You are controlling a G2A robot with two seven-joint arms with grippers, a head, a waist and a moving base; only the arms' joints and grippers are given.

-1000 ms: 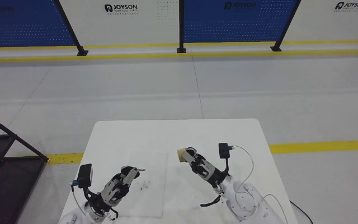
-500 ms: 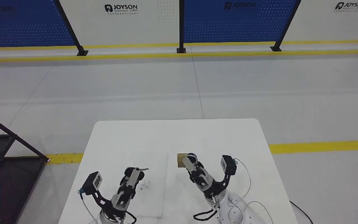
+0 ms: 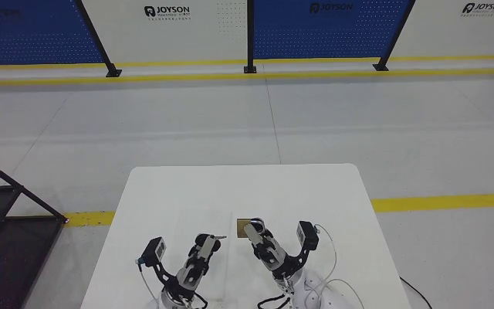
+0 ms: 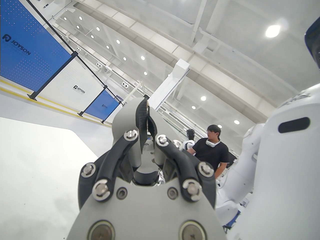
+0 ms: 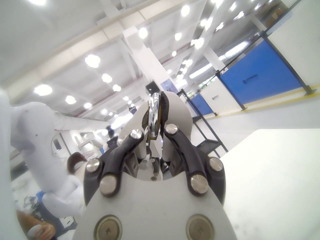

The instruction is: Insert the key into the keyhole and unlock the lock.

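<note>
In the top view my left gripper hovers well above the near part of the white table. It is shut on a small key whose metal tip points right, toward the lock. A short gap to its right, my right gripper is shut on a brass padlock, which faces the key. The left wrist view has the left gripper with its black pads pressed together, the key hidden between them. In the right wrist view the right gripper clamps the padlock's shiny shackle.
Both arms rise from the table's near edge, with cables looping beside the right one. Bare tabletop lies beyond the grippers. Blue and white barrier panels stand far back on the floor.
Both grippers have drawn closer to each other and toward the near edge. The left one carried the key rightward, the right one brought the padlock slightly left. The gap between key and lock has narrowed.
</note>
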